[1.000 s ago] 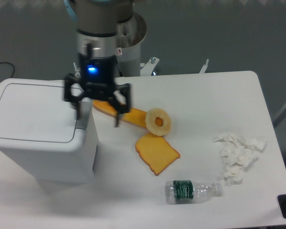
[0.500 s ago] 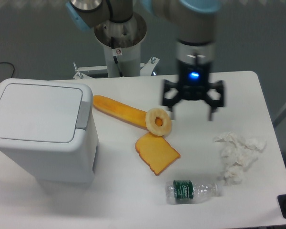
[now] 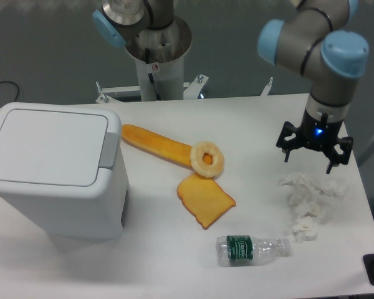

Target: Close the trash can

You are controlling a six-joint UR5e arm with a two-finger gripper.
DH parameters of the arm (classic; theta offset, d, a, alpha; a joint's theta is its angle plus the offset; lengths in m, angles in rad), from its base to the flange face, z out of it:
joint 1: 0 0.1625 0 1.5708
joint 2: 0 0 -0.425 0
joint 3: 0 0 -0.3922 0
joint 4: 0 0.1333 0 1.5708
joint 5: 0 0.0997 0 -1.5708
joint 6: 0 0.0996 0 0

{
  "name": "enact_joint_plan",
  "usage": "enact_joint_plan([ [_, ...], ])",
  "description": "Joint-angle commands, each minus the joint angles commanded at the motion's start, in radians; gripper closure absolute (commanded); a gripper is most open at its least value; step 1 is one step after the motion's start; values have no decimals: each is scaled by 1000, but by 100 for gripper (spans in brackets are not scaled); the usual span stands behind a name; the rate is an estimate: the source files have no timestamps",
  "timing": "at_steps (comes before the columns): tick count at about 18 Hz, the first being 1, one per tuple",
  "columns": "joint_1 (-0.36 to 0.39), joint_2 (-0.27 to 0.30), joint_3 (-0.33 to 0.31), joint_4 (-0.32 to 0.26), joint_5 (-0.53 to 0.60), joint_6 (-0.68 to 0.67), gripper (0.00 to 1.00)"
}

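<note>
Even overhead light, bright white worktop (image 3: 174, 261) slightly washed out. Soft short shadows beside trash can (image 3: 56, 174). Overall soft focus, mild noise; gripper (image 3: 314, 156) a bit blurred, blue LED glow above jaws.

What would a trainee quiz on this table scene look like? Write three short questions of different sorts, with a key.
1. True or false: the trash can lid is shut.
2. What lies nearest below the gripper? A) water bottle B) crumpled tissue C) toast slice
3. Fill in: the gripper's fingers are ___ and hold nothing.

Key: 1 true; 2 B; 3 open.
</note>
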Motion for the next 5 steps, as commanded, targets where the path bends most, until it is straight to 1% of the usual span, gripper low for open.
enact_joint_plan([
  [5, -2, 0, 3, 0, 6, 10, 0],
])
